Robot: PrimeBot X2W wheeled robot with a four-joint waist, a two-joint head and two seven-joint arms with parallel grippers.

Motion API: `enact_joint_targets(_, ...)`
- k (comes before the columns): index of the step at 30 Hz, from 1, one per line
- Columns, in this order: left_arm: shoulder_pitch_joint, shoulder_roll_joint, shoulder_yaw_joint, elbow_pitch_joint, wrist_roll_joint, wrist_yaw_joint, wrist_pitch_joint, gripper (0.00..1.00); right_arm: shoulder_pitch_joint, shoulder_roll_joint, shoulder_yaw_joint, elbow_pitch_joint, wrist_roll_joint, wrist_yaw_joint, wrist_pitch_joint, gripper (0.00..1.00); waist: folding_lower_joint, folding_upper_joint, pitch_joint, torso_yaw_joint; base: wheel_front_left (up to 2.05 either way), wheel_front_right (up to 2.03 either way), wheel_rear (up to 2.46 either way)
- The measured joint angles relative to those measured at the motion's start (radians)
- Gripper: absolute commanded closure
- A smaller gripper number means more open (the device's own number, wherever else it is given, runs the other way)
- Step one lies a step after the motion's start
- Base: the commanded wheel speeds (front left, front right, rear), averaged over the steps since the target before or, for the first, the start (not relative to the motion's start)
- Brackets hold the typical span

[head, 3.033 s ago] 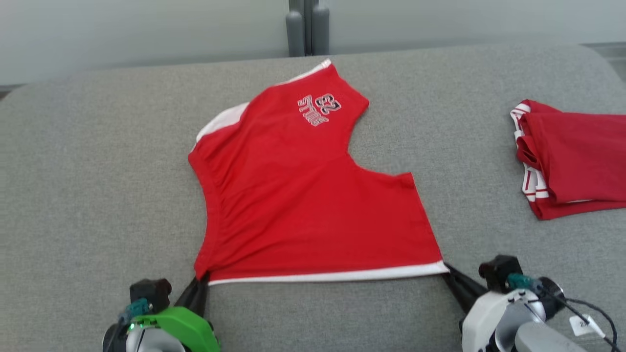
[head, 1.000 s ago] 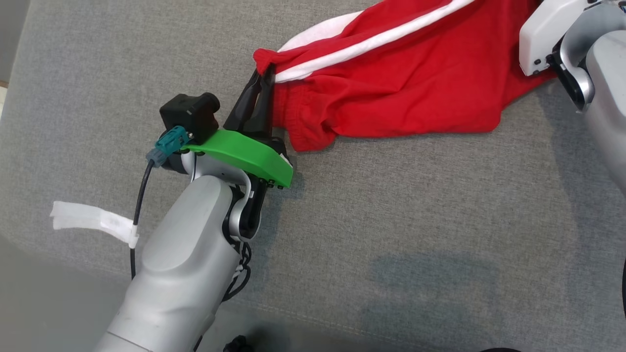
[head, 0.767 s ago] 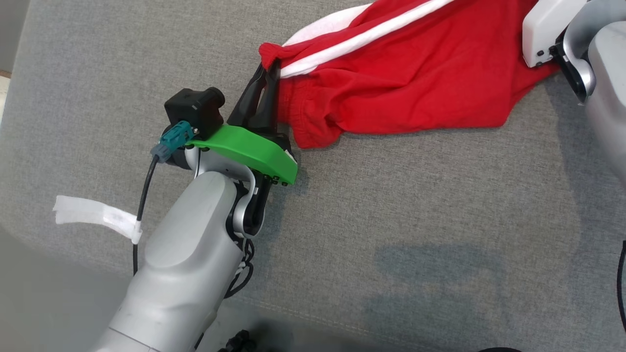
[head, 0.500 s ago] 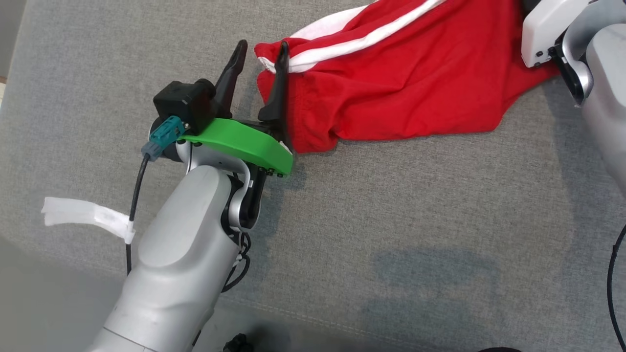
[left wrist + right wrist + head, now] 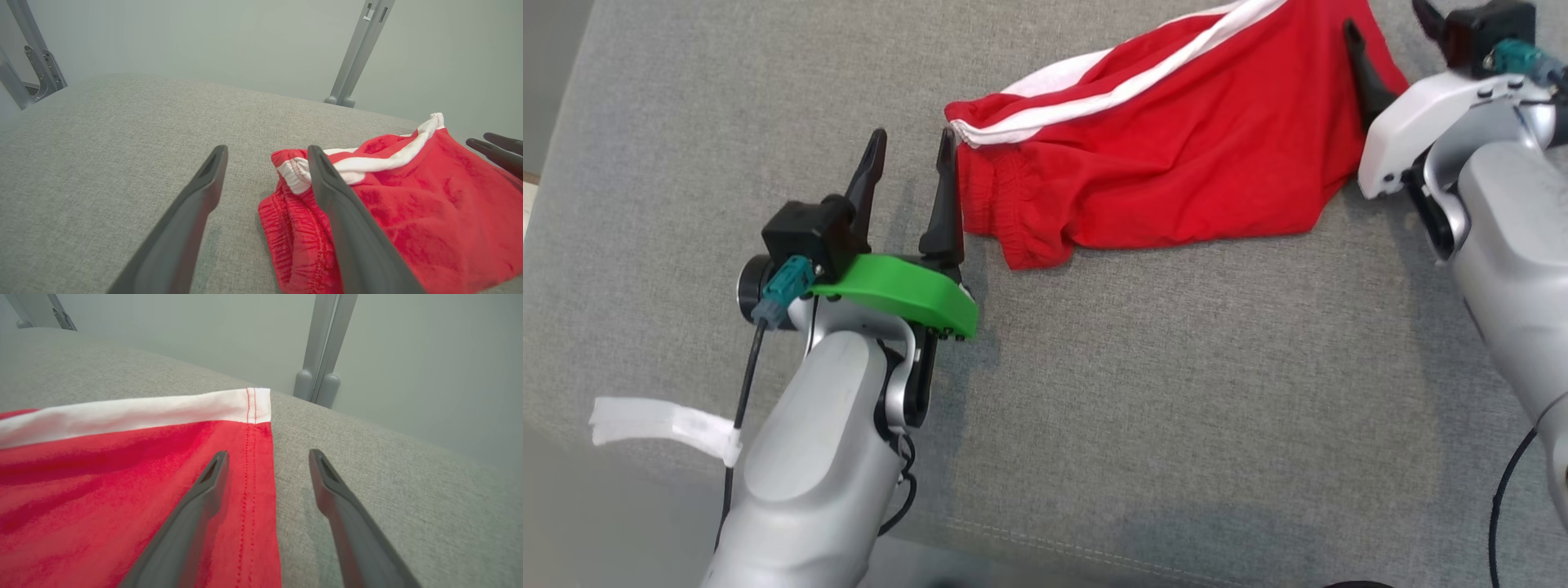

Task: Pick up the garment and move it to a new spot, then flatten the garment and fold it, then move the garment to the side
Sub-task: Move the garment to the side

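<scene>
Big grey soft pad [image 5: 1135, 392] takes up most of the head view. It's fuzzy cloth w/ a sewn line near the bottom edge.

On the far part of the pad lies the red garment [image 5: 1176, 163]. It's bunched up, not flat, w/ a white stripe [image 5: 1111, 82] along its top & a crinkly, stretchy band at its left end. It sits btwn the 2 arms.

Left arm [image 5: 809, 474] is silver-grey & comes up from the bottom left. Right arm [image 5: 1511, 269] is silver-grey too & comes in from the right side.

Grey metal posts [image 5: 322, 347] stand behind the pad.

Left gripper [image 5: 912, 139] is spread wide & holds nothing. One finger is over bare pad. The other is just beside the garment's left end; can't tell if it touches. The gripper has a green cover [image 5: 898, 290] & a small black camera [image 5: 805, 233].

Right gripper [image 5: 1384, 20] is spread wide too, w/ nothing pinched. In the right wrist view one finger is over the red cloth, the other over bare pad, & the garment's stitched side edge lies btwn them.

A thin black cable [image 5: 742, 384] runs down from the left wrist w/ a small white tag [image 5: 658, 418] on it.
</scene>
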Motion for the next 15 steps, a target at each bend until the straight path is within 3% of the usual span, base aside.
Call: enact_joint_targets(15,0.094,0.000,-0.005,-0.042,0.032,-0.009,0.000,0.00,0.085,0.001,0.012,0.020,0.127,0.000,0.052,0.00,0.0000,0.0000,-0.027,0.025,0.00,0.00,0.00)
